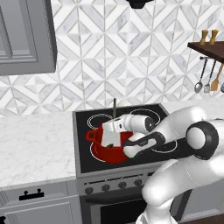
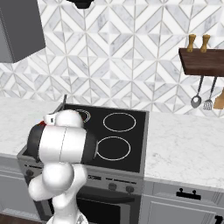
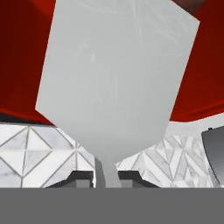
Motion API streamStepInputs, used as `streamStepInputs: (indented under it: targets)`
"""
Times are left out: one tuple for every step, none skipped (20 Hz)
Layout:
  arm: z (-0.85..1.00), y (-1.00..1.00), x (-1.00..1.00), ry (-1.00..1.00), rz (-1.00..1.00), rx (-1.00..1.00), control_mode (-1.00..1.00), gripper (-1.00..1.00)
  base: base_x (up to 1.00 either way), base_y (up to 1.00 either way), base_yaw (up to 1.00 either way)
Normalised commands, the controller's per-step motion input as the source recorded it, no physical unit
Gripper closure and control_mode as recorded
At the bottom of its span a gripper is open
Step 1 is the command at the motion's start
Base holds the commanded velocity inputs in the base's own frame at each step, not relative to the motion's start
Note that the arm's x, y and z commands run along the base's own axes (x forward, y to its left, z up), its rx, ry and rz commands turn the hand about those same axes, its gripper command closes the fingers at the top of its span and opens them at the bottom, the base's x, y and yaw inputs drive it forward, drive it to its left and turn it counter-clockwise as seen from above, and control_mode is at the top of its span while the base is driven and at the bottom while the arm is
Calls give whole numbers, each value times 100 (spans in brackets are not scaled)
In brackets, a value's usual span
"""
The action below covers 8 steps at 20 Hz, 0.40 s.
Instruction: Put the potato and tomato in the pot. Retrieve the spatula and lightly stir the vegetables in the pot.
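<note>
My claw is closed on the spatula; in the hand view the thin neck of the tool passes between my 2 dark tips, and its pale grey blade spreads wide in front of the camera. The red wall of the pot is just behind the blade, so I judge that the blade is inside the pot or at its mouth. In the left base view the pot sits on the front left burner of the black stove, with my hand above it and the blade hanging down into it, while the dark handle points up behind my wrist.

I think the fetching of the spatula is finished and the stirring is the step in hand. I cannot say whether the potato and the tomato are in the pot: the blade and my hand cover the inside. Only a small dark brownish patch shows at the top corner of the hand view, and it is too small to name.

For room, the pot wall is close around the blade, so I believe any stroke must be short and gentle, otherwise the blade could push the rim and slide the pot toward the front edge of the stove, which is near. The marble counter on the left is open. The hanging utensils under the wooden shelf are well apart from me.
</note>
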Motion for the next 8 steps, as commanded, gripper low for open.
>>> streamStepInputs:
  targets:
    - [-7,44,0,-20,0,0,-100,100,0,0,0]
    - [0,43,0,-25,2,0,-100,100,0,0,0]
    - [0,39,0,-30,5,0,-100,100,0,0,0]
    - [0,39,0,-37,5,0,-100,100,0,0,0]
    - [0,33,0,-37,3,0,-100,100,0,0,0]
    - [0,28,0,-36,2,0,-100,100,0,0,0]
    - [0,26,0,-35,3,0,-100,100,0,0,0]
    - [0,32,0,-33,3,0,-100,100,0,0,0]
